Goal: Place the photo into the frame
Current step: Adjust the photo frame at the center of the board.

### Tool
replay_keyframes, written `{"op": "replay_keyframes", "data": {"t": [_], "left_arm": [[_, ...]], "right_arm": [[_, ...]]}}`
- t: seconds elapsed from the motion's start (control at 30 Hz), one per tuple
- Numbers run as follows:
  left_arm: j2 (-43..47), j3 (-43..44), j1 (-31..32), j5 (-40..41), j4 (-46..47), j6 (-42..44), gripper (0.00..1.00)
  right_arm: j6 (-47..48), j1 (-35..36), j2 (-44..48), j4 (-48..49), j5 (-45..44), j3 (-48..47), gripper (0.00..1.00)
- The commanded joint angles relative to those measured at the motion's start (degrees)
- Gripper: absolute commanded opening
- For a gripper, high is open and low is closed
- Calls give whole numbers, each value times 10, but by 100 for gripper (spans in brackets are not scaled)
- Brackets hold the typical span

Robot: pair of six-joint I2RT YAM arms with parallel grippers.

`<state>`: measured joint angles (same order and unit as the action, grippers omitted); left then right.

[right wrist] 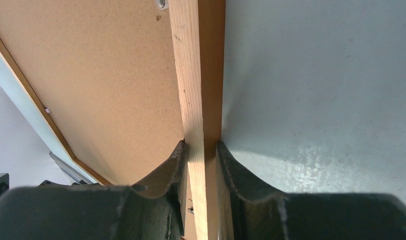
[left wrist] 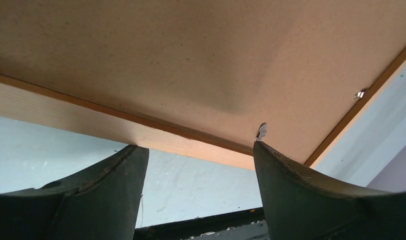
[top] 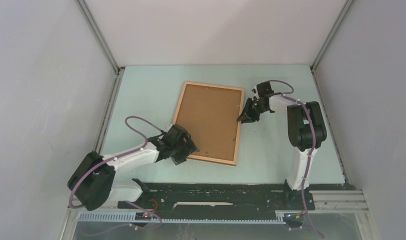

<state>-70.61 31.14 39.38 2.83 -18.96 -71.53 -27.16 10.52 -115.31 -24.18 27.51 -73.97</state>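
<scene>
The frame [top: 216,160] lies back side up on the pale green table, with the brown backing board [top: 211,120] set in it. The photo is hidden. My left gripper [top: 190,149] is open at the frame's near left corner. In the left wrist view [left wrist: 198,150] its fingertips reach the near rail [left wrist: 66,112], the right one beside a small metal tab [left wrist: 261,131]. My right gripper [top: 242,119] is shut on the frame's right rail; the right wrist view [right wrist: 202,147] shows both fingers pinching the wooden rail [right wrist: 191,75] beside the backing board [right wrist: 101,90].
Grey walls with aluminium corner posts [top: 98,35] close in the table on three sides. A black base strip [top: 216,192] runs along the near edge. Bare table [top: 281,150] lies right of the frame. A second metal tab [left wrist: 360,93] sits on the frame's side rail.
</scene>
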Motion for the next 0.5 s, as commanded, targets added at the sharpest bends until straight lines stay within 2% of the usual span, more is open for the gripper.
{"op": "replay_keyframes", "data": {"t": [0.0, 0.1, 0.3, 0.37, 0.47], "left_arm": [[-60, 65, -10, -13, 26, 48, 80], [-90, 95, -33, -22, 23, 89, 81], [-112, 130, -93, -42, 37, 155, 81], [-115, 137, -110, -47, 46, 174, 81], [-138, 156, -135, -60, 50, 209, 81]], "right_arm": [[4, 1, 5, -15, -8, 12, 13], [-4, 5, 17, -21, 1, 27, 12], [-26, 63, 110, 12, -36, 143, 12], [-30, 94, 145, 13, -58, 179, 12], [-47, 151, 208, -11, -139, 207, 15]]}}
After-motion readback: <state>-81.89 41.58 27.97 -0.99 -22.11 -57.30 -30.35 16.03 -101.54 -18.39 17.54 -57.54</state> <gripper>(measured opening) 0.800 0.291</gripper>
